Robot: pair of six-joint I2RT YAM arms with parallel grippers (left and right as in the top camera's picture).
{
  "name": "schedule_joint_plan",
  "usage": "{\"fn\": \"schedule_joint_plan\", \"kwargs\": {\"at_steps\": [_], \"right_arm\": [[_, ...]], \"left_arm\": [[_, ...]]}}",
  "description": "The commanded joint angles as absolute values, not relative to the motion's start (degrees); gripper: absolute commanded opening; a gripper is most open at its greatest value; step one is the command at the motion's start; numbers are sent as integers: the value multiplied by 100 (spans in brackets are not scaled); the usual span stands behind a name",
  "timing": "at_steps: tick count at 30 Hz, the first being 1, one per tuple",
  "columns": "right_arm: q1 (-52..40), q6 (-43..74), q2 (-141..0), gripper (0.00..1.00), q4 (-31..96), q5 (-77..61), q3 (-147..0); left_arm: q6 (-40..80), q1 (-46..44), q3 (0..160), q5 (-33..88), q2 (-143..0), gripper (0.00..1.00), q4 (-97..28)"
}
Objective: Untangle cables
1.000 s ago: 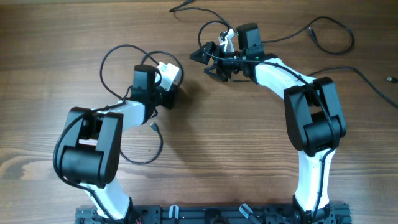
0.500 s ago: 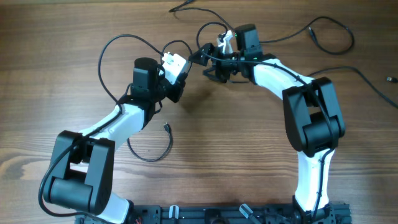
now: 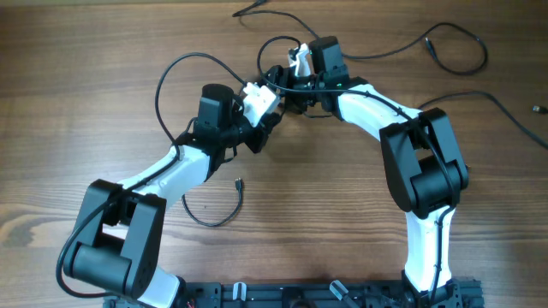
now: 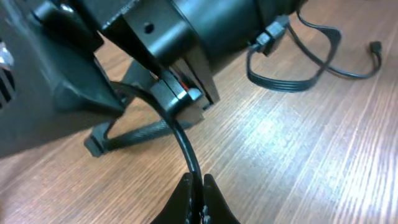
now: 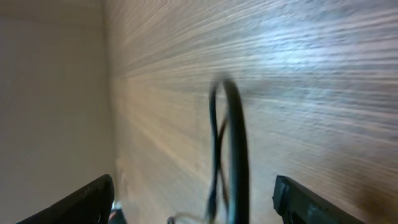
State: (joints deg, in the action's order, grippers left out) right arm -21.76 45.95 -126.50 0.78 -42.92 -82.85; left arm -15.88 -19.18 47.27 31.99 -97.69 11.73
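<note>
A thin black cable [image 3: 164,79] loops over the wooden table on the left and leads up to both grippers at the middle back. Its loose plug end [image 3: 237,182] lies near the left arm. My left gripper [image 3: 264,128] is shut on this cable; in the left wrist view the cable [image 4: 186,146] rises from the pinched jaws [image 4: 194,183] into my right gripper [image 4: 168,93]. My right gripper [image 3: 278,84] is open, and in the right wrist view the cable [image 5: 235,143] hangs blurred between its wide-apart fingers [image 5: 199,199].
More thin black cables lie at the back right [image 3: 454,38] and at the back middle [image 3: 250,10]. Another runs along the right edge [image 3: 505,107] near a small plug [image 3: 537,109]. The two grippers are almost touching.
My left arm has stretched up and to the right, bringing its gripper and the held cable close to my right gripper. The cable loop was dragged right. My right gripper shifted slightly left.
</note>
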Motion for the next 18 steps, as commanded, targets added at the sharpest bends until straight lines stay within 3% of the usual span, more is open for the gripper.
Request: {"fn": "schedule_joint_plan", "kwargs": {"at_steps": [1,2,3,5,6,13,14,15,18], "right_arm": [[-2123,4351,-12763,81,47,-3983,-8278],[-2108,4346,-12763,78,49,-3983,-8278],[-2088,4346,-12763,62,49,-3986,-8278],[-2060,4357,-12763,9,54,-3992,-8278],[-2060,4368,-12763,4,71,-4038,-8278],[-2027,4364,-12763,4,-30,-4482,-8281],[-1964,4425,-12763,4,-196,-4613,-8281],[-1894,4569,-12761,4,-364,-4737,-8281],[-1551,5159,-12761,4,-1013,-5186,-8281]], "left_arm": [[-1562,-1966,4694,3573,-9406,4,869],[-1562,-1964,4694,3573,-9360,4,768],[-1575,-1959,4694,3573,-9290,4,644],[-1590,-1959,4694,3553,-9205,4,611],[-1608,-1959,4694,3527,-9181,4,620],[-1605,-1959,4694,3033,-9181,4,580],[-1603,-1959,4694,3035,-9181,14,517],[-1599,-1959,4694,3037,-9181,34,399],[-1601,-1959,4694,3035,-9181,36,-54]]}}
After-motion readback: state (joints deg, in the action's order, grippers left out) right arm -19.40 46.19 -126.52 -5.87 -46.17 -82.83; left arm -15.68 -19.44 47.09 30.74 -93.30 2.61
